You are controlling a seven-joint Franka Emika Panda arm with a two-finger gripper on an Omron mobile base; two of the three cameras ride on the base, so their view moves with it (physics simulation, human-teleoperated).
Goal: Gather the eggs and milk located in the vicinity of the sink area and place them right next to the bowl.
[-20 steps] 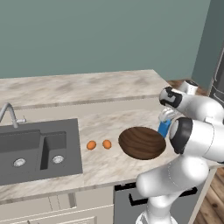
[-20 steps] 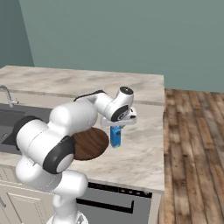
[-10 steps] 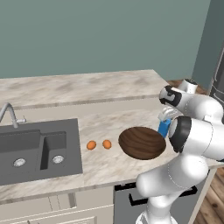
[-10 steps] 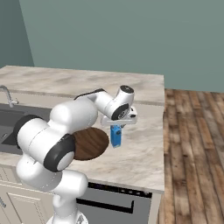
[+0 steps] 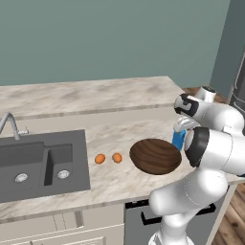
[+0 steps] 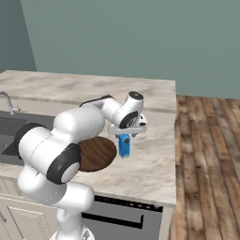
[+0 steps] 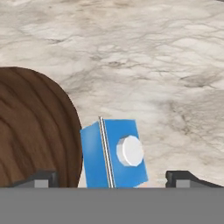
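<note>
Left and right base views: behind the arm, facing forward and down, sharing worktop (image 5: 119, 112) (image 6: 154, 164), bowl (image 5: 155, 156) (image 6: 97, 153) and milk (image 5: 178, 139) (image 6: 124, 145). Hand view: close above, probably almost straight down, on milk (image 7: 114, 152) beside bowl (image 7: 35, 127).

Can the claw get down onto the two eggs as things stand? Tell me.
Probably yes. The eggs lie bare on the counter between sink and bowl; the claw stands open above the milk.
</note>
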